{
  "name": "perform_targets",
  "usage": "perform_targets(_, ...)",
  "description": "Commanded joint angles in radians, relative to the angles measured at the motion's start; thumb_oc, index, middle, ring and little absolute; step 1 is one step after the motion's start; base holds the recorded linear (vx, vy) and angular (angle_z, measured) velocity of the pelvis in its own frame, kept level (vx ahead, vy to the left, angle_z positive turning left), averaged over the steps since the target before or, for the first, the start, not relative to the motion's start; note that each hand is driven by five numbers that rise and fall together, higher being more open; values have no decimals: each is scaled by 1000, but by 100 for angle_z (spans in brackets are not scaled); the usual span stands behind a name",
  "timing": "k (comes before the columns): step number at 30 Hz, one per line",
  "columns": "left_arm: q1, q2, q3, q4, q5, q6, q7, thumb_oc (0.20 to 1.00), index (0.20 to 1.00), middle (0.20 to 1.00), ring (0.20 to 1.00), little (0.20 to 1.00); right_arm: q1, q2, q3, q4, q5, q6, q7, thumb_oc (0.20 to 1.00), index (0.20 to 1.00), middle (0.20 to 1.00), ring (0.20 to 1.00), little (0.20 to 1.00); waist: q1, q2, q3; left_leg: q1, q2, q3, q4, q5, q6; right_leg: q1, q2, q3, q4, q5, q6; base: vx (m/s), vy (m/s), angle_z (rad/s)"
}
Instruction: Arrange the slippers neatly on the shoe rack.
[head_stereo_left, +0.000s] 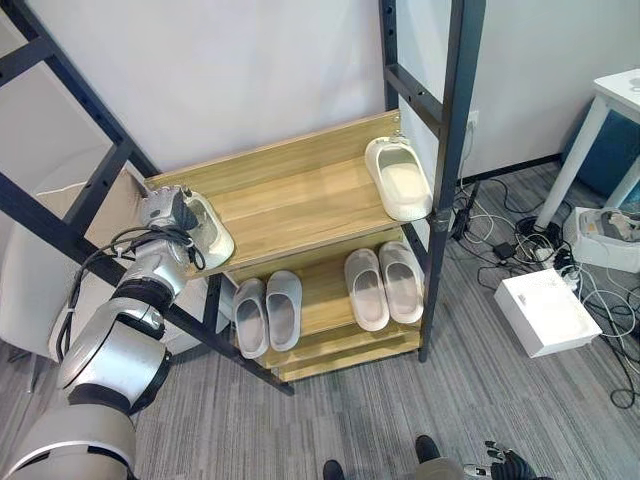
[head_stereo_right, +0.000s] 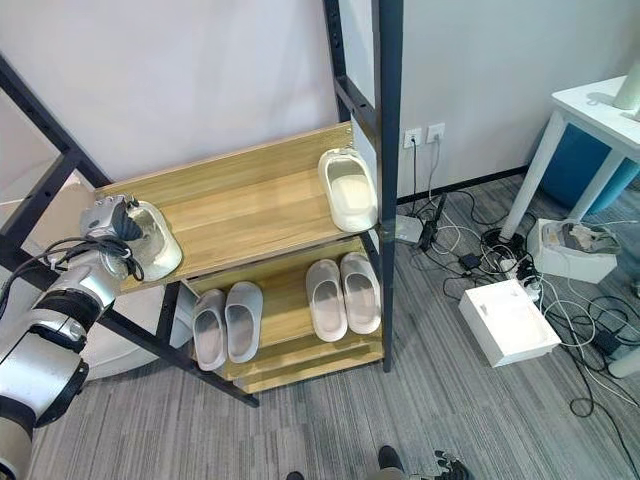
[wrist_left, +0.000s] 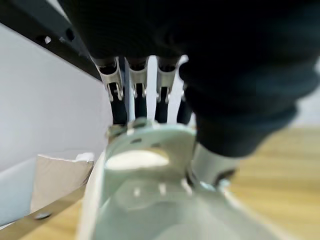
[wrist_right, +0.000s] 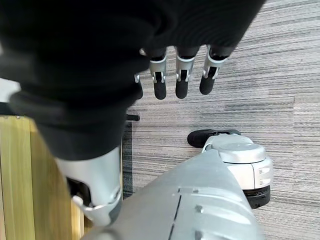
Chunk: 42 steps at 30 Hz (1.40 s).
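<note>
- A pale slipper is between the closing fingers and thumb of the left hand at the left end of the shoe rack's top shelf.
- A second slipper is seen at the right end.
- Two pairs are lined up on the lower shelf.
- The right hand is held over the carpet, fingers relaxed.

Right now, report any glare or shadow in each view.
Left wrist view: glare spot on the white slipper the left hand is closing on. Eye views: top shelf shades the lower shelf. Right wrist view: no glare by the open right hand.
</note>
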Motion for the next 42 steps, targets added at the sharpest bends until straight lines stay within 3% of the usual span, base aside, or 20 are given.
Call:
perform_targets(1,-59,-38,-11,88,-10,-12,-34,200,200,200,200,200,-5,-15,11,-70,16,-27,-10,1000,1000,1000,1000,1000,-37,-46,33,80,-12,38,1,-41,-11,29,27,-8,50,-122,-4,13,15,-7)
perform_targets(9,-79,-17,-103,121,141,7,-80,200,200,200,200,200,8,-46,9,-123,8,-26,0,1000,1000,1000,1000,1000,-50,-39,33,92,-12,48,1,-49,-11,35,27,-4,53,-127,-2,12,6,-7)
perform_targets(20,-79,-4,-114,84,167,-1,-85,200,200,200,200,200,10,-49,12,-149,9,-28,10,1000,1000,1000,1000,1000,-42,-43,34,92,-12,39,1,-47,-12,42,28,-13,53,-131,-4,0,0,0)
perform_targets(29,-105,84,-112,-231,226,-29,13,200,200,200,200,200,14,-34,-4,-147,31,-46,7,1000,1000,1000,1000,1000,-22,-54,29,89,-12,24,1,-47,-13,47,25,-25,51,-132,-4,-11,-13,6)
perform_targets(39,-139,-14,-113,9,195,12,-62,200,200,200,200,200,-21,-19,16,-94,36,-23,8,1000,1000,1000,1000,1000,-16,-50,21,88,-12,15,2,-42,-12,50,24,-38,52,-130,-7,-5,-2,-1)
perform_targets(40,-140,-21,-114,29,190,15,-67,438,438,438,438,438,-23,-16,19,-89,40,-21,10,1000,1000,1000,1000,1000,-15,-50,21,89,-12,14,3,-41,-12,52,24,-39,51,-130,-8,0,0,0)
perform_targets(42,-140,-30,-113,64,177,18,-73,1000,1000,1000,1000,1000,-26,-15,25,-83,41,-19,13,1000,1000,1000,1000,1000,-14,-50,19,89,-12,12,2,-41,-12,53,25,-40,50,-130,-8,-4,-14,5)
